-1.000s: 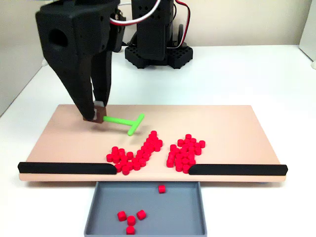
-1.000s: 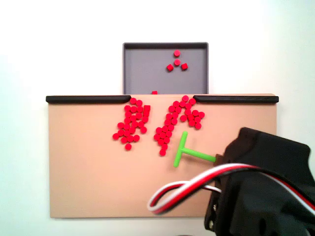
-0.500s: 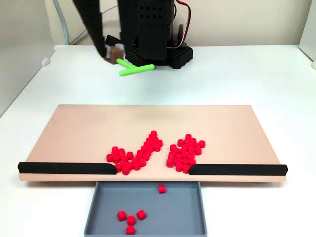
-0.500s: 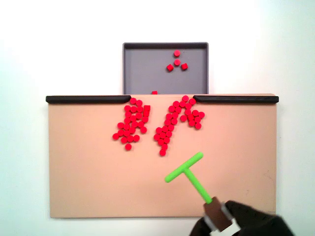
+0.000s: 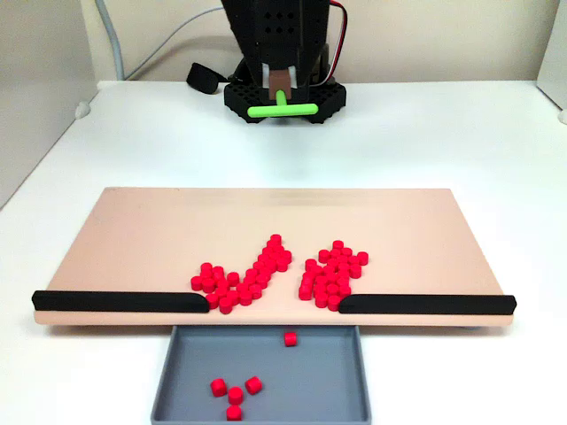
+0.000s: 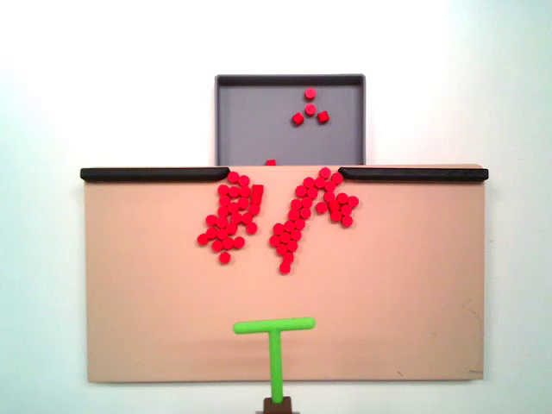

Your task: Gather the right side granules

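The granules (image 5: 252,279) are the loose, elongated red cluster, left of the board's gap in the front fixed view. In the top-down fixed view, the granules (image 6: 297,216) lie right of the gap. A tighter red cluster (image 5: 332,270) (image 6: 231,211) lies beside them. My gripper (image 5: 281,88) is raised behind the board by the arm's base, shut on the brown handle of a green T-shaped tool (image 5: 283,111). From above, the tool (image 6: 275,354) hovers over the board's near edge at centre, crossbar toward the clusters and well short of them.
The tan board (image 5: 133,239) has two black rails (image 5: 120,301) (image 5: 425,304) along its front edge with a gap between them. Below the gap sits a grey tray (image 5: 310,381) holding several lone red blocks. The black arm base (image 5: 283,53) stands behind the board.
The gripper lifted the green tool off the board's left part and swung it back to the centre behind the board. The tool turned, its crossbar now facing the clusters. The blocks have not moved.
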Robot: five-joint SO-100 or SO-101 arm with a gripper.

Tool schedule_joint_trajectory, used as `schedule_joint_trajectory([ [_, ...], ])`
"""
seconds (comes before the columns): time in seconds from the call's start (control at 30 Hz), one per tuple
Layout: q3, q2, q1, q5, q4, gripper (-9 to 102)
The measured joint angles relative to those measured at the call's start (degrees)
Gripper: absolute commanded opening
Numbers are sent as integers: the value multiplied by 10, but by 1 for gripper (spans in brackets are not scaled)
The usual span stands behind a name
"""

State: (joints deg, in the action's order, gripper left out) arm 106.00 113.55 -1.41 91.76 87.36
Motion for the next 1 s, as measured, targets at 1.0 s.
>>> schedule_joint_trajectory([
  [1.0,1,-47,-26,-8,-5,0],
])
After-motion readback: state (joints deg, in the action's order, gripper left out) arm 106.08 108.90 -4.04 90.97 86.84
